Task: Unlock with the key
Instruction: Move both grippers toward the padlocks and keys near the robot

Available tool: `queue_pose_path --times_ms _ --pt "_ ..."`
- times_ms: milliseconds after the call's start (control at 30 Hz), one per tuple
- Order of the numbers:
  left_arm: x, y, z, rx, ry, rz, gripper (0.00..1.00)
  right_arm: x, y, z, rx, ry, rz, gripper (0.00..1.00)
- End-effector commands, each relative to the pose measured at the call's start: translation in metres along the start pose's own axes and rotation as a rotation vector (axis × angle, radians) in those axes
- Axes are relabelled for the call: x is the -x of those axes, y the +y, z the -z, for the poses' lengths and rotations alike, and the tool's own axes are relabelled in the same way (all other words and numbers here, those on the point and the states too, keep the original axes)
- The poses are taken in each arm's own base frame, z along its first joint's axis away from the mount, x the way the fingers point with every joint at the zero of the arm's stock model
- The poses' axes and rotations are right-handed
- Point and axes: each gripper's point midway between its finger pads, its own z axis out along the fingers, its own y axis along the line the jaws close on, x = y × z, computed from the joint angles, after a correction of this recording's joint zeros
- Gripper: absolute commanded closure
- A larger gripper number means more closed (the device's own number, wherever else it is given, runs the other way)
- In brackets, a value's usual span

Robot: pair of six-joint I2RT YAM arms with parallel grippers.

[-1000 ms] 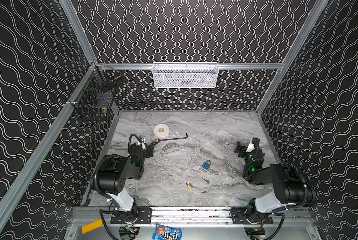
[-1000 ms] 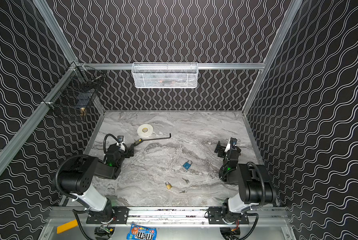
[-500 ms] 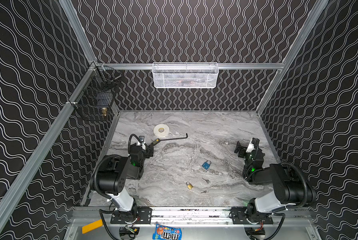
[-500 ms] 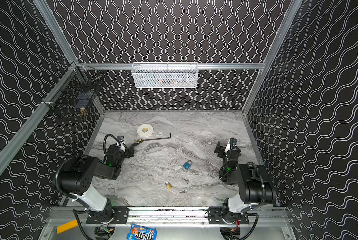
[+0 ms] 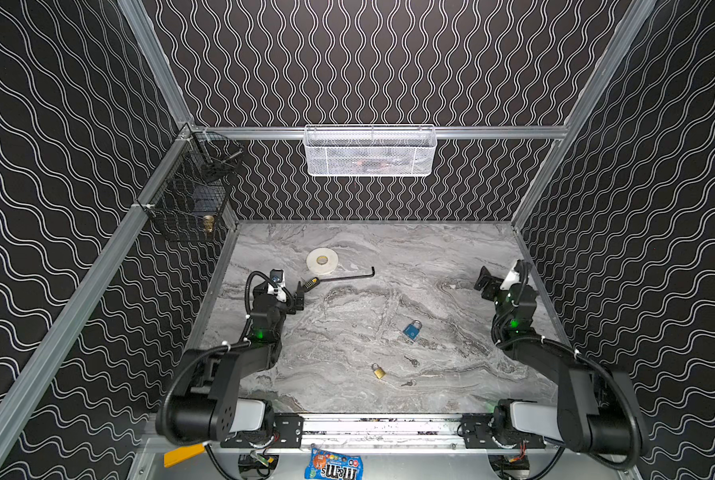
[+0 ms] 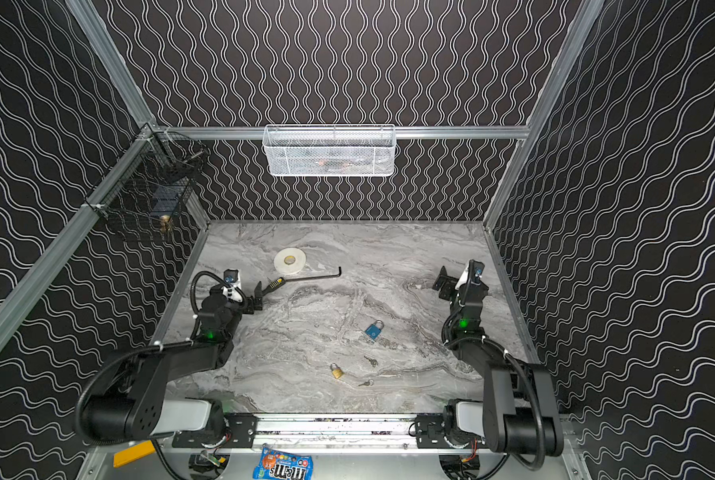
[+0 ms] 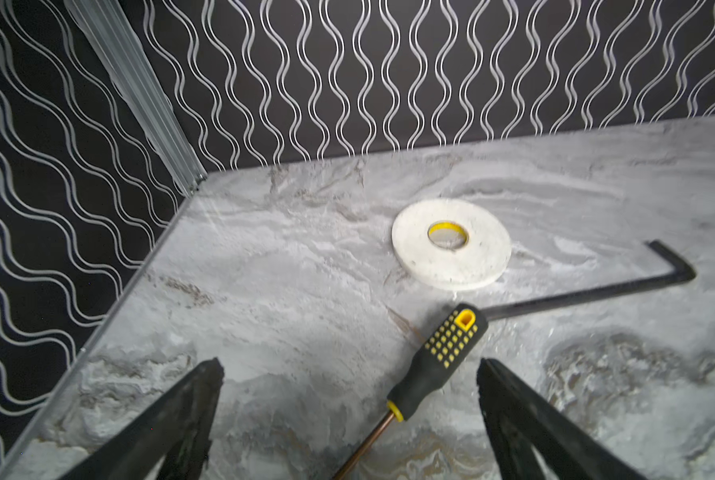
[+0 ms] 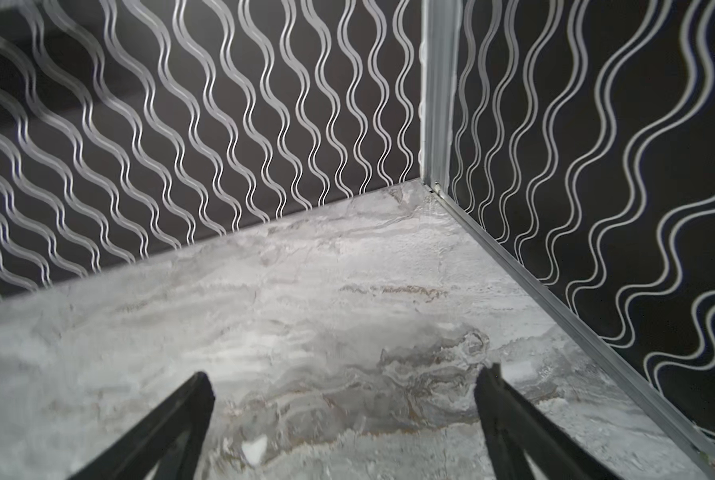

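Marble table (image 5: 451, 257), walled in black wave-patterned panels; I inspect it from the near rail outward.

Below the rail and off the table lies a candy packet (image 5: 334, 467). Nearest on the marble, a brass padlock (image 5: 378, 371) lies flat, its shackle apparently closed. The near key (image 5: 407, 383) lies just beside it and the far key (image 5: 412, 360) a little beyond; neither touches a lock. The blue padlock (image 5: 412, 330) lies farther in, and its shackle also looks closed. I cannot tell which key fits which lock.

The left gripper (image 7: 349, 370) sits low at the left side, jaws spread wide and empty. A screwdriver (image 7: 439, 361) lies on the table just ahead of its fingers, ungripped. The right gripper (image 8: 347, 382) sits at the right side, jaws spread as wide over bare marble, holding nothing, well apart from keys and locks.

Beyond these lie a hex key (image 5: 347, 277) and a tape roll (image 5: 321, 261). A white basket (image 5: 368, 151) hangs on the back rail and a black cage (image 5: 189, 203) on the left rail.

Finding: no part of the task is done. No key is lifted or inserted, and no lock is steadied. What remains is to pick a key, hold a padlock, insert the key, turn it and free the shackle.
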Motion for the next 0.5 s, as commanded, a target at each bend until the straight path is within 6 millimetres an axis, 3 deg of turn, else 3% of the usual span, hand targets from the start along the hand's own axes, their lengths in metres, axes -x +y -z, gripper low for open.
queue_pose_path --times_ms 0,200,300,467 --pt "-0.004 -0.002 0.008 -0.02 0.058 0.075 0.01 -0.02 0.002 0.002 0.0 0.155 -0.08 0.01" --pt "0.026 0.008 0.026 0.02 0.066 0.295 0.01 -0.004 0.022 0.012 0.071 0.225 -0.24 0.01" --pt "0.041 0.003 0.032 -0.013 0.079 0.374 0.01 -0.007 0.032 0.018 0.108 0.3 -0.311 0.01" --pt "0.026 0.01 0.041 0.057 0.167 0.573 0.01 -0.023 0.047 0.029 0.199 0.395 -0.407 0.01"
